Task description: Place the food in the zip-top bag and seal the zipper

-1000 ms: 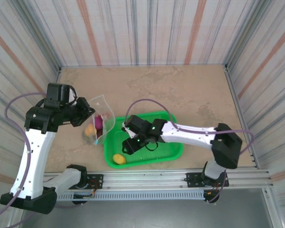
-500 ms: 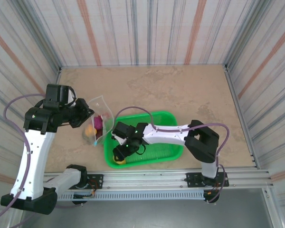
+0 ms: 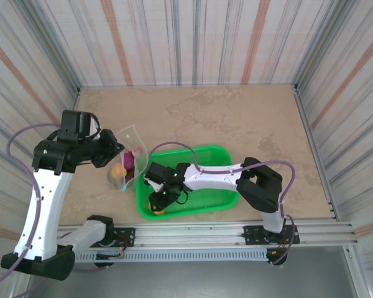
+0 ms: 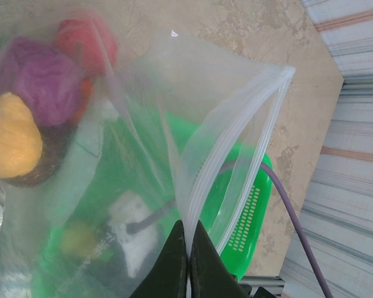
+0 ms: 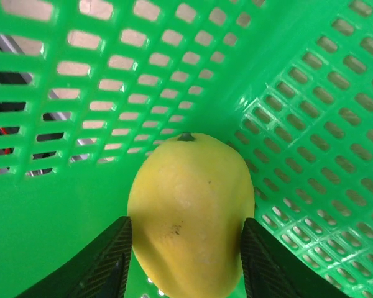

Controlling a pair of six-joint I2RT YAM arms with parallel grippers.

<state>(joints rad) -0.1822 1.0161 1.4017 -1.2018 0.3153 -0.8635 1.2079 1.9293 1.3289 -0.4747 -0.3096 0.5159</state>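
Note:
My left gripper (image 4: pixel 189 239) is shut on the zipper (image 4: pixel 236 143) edge of the clear zip-top bag (image 4: pixel 143 124), holding its mouth open. Inside the bag lie purple (image 4: pixel 34 68), red (image 4: pixel 84 37) and orange (image 4: pixel 9 136) food pieces. From above, the bag (image 3: pixel 129 155) hangs from the left gripper (image 3: pixel 115 148), left of the green basket (image 3: pixel 217 155). My right gripper (image 5: pixel 185 261) is down in the basket's near-left corner. Its fingers (image 5: pixel 109 261) press both sides of a yellow fruit (image 5: pixel 186 211), which the gripper (image 3: pixel 156 203) mostly covers from above.
Green slotted basket walls (image 5: pixel 298 124) rise close around the yellow fruit on two sides. The right arm's purple cable (image 3: pixel 174 146) arcs over the basket's far rim. Striped walls enclose the beige table (image 3: pixel 236 112).
The right gripper has moved left across the basket to its near-left corner and its fingers have narrowed onto the yellow fruit. The left arm and bag have stayed still.

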